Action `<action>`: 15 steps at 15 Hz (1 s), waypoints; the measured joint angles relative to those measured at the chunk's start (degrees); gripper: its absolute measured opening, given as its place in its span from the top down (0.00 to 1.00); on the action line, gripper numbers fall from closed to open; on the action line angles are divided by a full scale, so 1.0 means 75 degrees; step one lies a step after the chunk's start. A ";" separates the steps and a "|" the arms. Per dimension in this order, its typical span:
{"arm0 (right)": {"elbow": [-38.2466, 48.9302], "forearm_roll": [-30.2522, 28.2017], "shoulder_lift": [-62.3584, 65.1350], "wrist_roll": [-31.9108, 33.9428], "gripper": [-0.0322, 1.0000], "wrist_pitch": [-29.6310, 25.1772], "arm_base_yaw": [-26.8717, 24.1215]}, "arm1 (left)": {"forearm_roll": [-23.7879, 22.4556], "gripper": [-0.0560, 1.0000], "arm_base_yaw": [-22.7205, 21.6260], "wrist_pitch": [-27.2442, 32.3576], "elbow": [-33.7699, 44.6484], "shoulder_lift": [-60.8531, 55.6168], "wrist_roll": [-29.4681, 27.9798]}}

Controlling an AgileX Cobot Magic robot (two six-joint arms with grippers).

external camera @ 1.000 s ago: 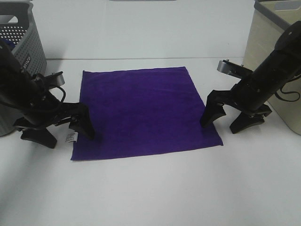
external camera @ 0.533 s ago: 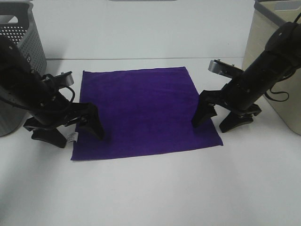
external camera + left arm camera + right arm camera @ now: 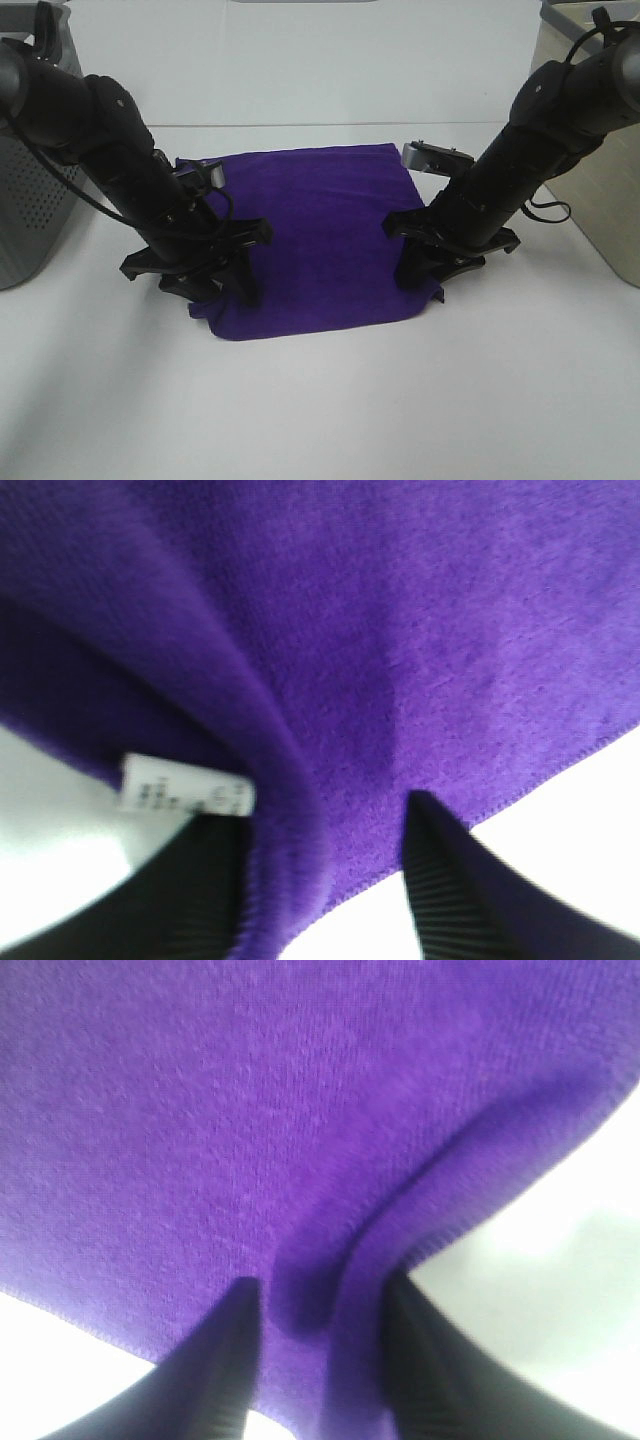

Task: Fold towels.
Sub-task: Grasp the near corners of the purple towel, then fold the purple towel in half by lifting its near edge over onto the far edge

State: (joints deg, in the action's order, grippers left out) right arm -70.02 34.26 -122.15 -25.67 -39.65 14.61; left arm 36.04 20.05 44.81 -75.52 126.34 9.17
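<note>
White table (image 3: 320,420); grey basket (image 3: 30,210) left, beige basket (image 3: 612,195) right, flanking towel (image 3: 320,230).

A grey basket (image 3: 40,210) with a perforated wall stood upright at the left edge of the white table (image 3: 320,400). A beige basket (image 3: 610,220) stood upright at the right edge, well apart from the grey basket.

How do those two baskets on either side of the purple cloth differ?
The grey basket has walls dotted with small holes; the beige basket shows none. The grey basket stands left of the purple towel, the beige basket right. Both are cut off by the frame.
</note>
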 joint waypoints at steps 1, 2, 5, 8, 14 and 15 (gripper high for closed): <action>0.0000 0.0000 -0.0023 0.0008 0.67 -0.0053 0.0000 | -0.0031 0.72 0.0000 0.0008 -0.0015 0.0031 0.0000; 0.0000 0.0000 -0.0061 0.0122 0.76 -0.0092 0.0000 | -0.0038 0.84 0.0000 0.0015 -0.0015 0.0053 0.0053; 0.0000 0.0031 -0.0076 0.0183 0.94 -0.0283 0.0000 | -0.0199 0.93 0.0031 0.0153 -0.0046 0.0092 0.0130; 0.0023 0.0031 -0.0084 0.0497 0.94 -0.0825 0.0000 | -0.1001 0.93 0.0053 0.0695 -0.0046 -0.0008 0.0130; 0.0115 0.0130 0.0932 0.1207 0.94 -0.1902 0.0084 | -0.1895 0.94 0.0130 0.1169 0.0092 -0.0588 0.0107; 0.0115 0.0115 0.1123 0.1238 0.94 -0.1841 0.0084 | -0.1948 0.94 0.0130 0.1161 0.0092 -0.0779 0.0099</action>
State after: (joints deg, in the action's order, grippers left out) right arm -69.16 35.12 -113.73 -16.39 -53.46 15.24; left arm 21.43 21.03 53.51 -74.83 120.49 9.91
